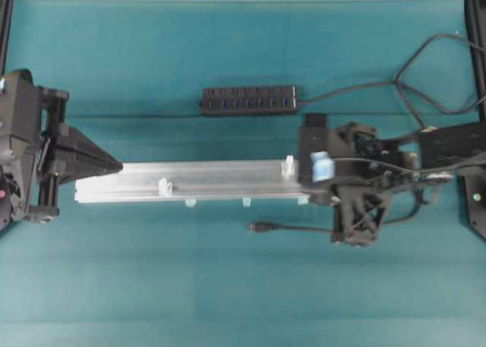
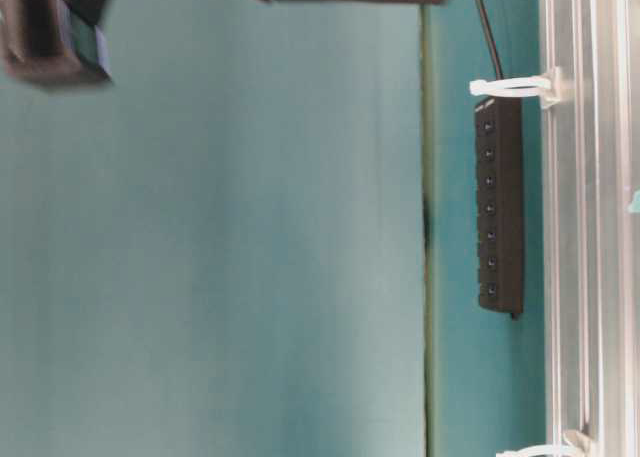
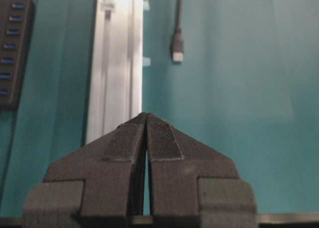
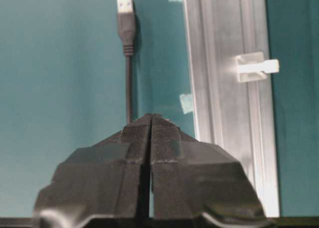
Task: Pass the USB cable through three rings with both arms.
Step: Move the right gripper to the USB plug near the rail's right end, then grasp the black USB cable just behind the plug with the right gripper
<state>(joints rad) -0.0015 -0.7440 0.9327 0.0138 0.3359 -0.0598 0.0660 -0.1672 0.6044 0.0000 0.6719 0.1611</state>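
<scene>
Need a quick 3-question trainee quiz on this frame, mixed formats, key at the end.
1. True or false: the USB cable plug already sits inside one of the rings on the rail.
2. Multiple choice: in the overhead view, the multi-port hub lies A) on the far side of the rail from the plug, B) on the rail, C) beside the plug.
3. Fill in: the jaws of the left gripper and right gripper are both ____.

Key: 1 false, the plug lies on the cloth beside the rail. 2 A. 3 shut.
</scene>
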